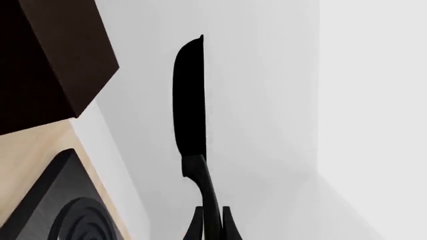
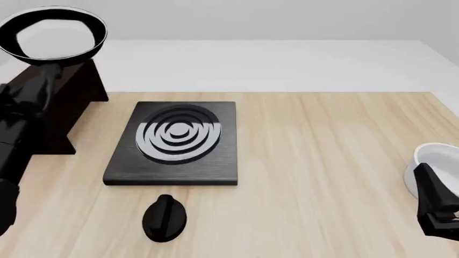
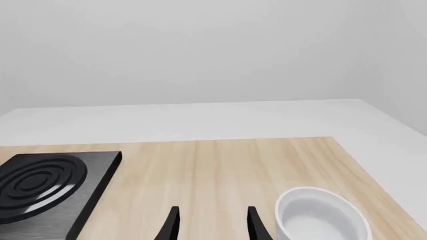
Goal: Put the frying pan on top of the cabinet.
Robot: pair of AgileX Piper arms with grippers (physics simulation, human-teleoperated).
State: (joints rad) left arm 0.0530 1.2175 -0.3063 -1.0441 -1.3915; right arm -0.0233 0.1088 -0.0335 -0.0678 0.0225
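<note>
1. One frying pan (image 2: 51, 33) hangs in the air over the cabinet (image 2: 68, 102), its handle pinched between the left fingers (image 1: 212, 220).
2. It looks rigid, glossy and likely slippery, front-heavy on that long handle; gripping nearer the bowl would steady it.
3. Right fingers (image 3: 210, 220) gape, holding nothing.
4. On the counter (image 2: 323, 161): one stove plate (image 2: 176, 142), one dial (image 2: 165, 217), one white bowl (image 2: 424, 169).

pale wood table (image 2: 323, 177), plain white walls (image 3: 200, 50)
</note>
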